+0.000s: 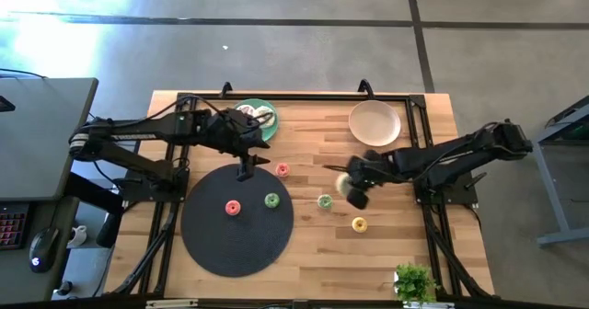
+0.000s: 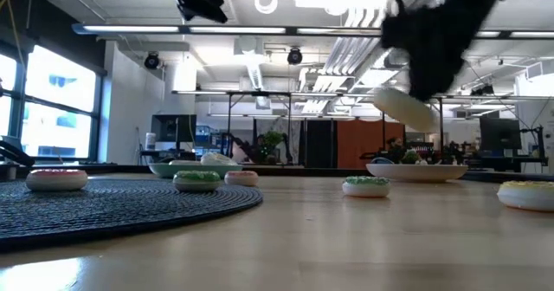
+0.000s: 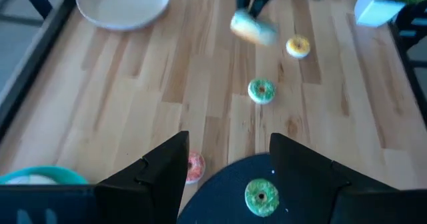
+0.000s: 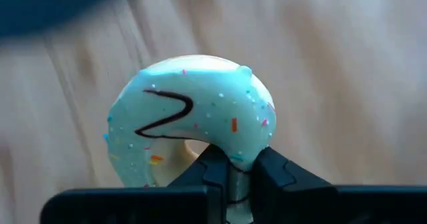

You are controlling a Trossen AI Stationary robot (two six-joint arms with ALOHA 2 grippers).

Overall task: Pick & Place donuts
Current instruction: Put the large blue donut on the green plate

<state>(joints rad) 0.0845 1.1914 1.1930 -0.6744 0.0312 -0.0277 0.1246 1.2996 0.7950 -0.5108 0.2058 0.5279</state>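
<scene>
One frosted donut [image 4: 193, 111] hangs pinched by its rim in the right tool [image 1: 352, 191], above the bench [image 1: 313, 254]; carry it level and slowly. Left tool [image 3: 227, 177] hovers half open over the mat's edge.

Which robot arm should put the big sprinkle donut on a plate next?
Probably the right. Its hand already pinches the big sprinkled donut above the table, near the beige plate. The left hand is open, over the black mat.

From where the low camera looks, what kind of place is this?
Probably a robotics lab or workshop: an open hall with exposed ceiling pipes, a wooden workbench carrying two robot arms, and a desk with a mouse beside it.
</scene>
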